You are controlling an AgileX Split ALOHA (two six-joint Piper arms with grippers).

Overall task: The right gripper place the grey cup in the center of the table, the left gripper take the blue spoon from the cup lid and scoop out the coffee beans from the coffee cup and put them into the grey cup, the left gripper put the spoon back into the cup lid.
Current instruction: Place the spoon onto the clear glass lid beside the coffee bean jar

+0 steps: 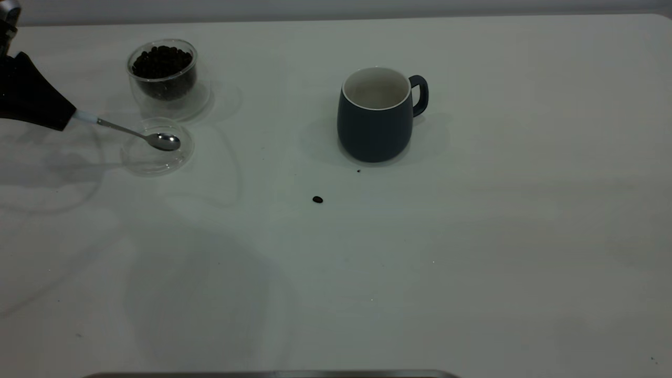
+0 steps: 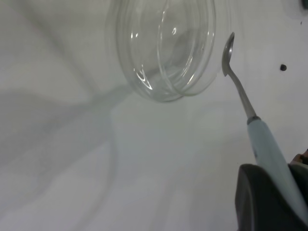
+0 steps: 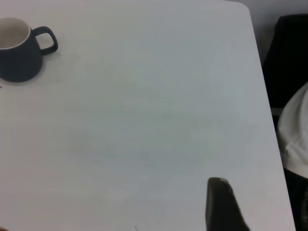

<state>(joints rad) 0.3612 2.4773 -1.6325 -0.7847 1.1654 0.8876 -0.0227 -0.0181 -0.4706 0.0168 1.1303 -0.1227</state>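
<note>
Holding blue spoon [image 1: 137, 133], left end effector [image 1: 31, 97] beside cup lid [image 1: 157, 155].

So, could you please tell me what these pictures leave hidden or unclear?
- Left gripper: cut off by the exterior view's left edge; its hold on the pale-blue-handled metal spoon is mostly hidden.
- Rounded dark blue-grey mug: its bottom is too dim to show any beans.
- Right gripper: only a dark tip shows in the right wrist view.

Left end effector [image 1: 31, 100] cut off at edge, blue spoon [image 1: 134, 134] handle end hidden inside.
</note>
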